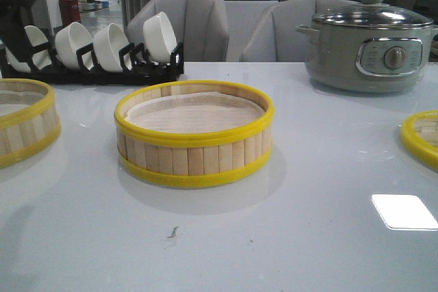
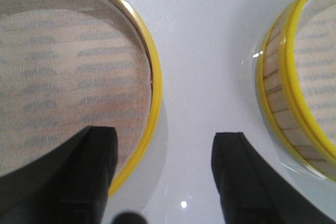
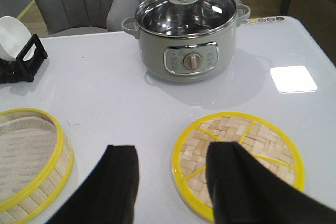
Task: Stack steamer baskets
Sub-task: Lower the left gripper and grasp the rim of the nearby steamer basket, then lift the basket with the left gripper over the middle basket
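two baskets: centre steamer basket (image 1: 194, 133) stands mid-table; left steamer basket (image 1: 24, 120) sits well apart toward the table's left edge, cut by the frame.
build: vertical bamboo slats between yellow rims, pale liner (image 1: 195, 112) inside; judged light, stiff across the rim, walls thin enough to crack if squeezed hard.
surface: glossy white table (image 1: 274, 237); a basket would likely slide if nudged.
hold: pinch across one wall, one finger inside and one outside, just under the top rim.
left gripper (image 2: 163, 177): spread, empty, straddling the left basket's wall.
right gripper (image 3: 170, 182): spread, empty, above the woven lid (image 3: 239, 161).
background: grey pot (image 1: 369, 42); bowl rack (image 1: 96, 49).
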Controlling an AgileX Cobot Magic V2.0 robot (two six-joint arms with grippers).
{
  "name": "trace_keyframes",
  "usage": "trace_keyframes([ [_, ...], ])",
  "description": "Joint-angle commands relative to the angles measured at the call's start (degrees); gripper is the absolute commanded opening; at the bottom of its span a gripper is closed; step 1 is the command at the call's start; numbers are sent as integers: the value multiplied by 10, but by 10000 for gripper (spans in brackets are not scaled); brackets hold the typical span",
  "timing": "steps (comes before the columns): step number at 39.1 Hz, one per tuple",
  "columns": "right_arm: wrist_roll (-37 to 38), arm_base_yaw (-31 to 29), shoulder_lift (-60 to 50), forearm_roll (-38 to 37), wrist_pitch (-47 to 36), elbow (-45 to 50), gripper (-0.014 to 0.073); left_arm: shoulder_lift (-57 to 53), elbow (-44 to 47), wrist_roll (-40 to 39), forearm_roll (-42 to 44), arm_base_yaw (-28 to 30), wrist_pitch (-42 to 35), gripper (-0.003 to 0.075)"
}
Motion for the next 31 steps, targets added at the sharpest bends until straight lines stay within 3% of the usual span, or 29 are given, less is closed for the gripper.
trace_keyframes([
  [1,-1,0,3,3,-46,-20,420,16,-47,2,-7,-2,-31,454],
  [16,-1,0,3,3,-45,-20,420,146,-103,1,-7,-9,-52,454],
  [26,-1,0,3,3,-42,-20,420,173,-103,-1,-7,-9,-52,451],
  [29,-1,0,3,3,-42,-20,420,173,-103,-1,-7,-9,-53,406],
  [31,-1,0,3,3,-42,-20,420,173,-103,-1,-7,-9,-50,334],
])
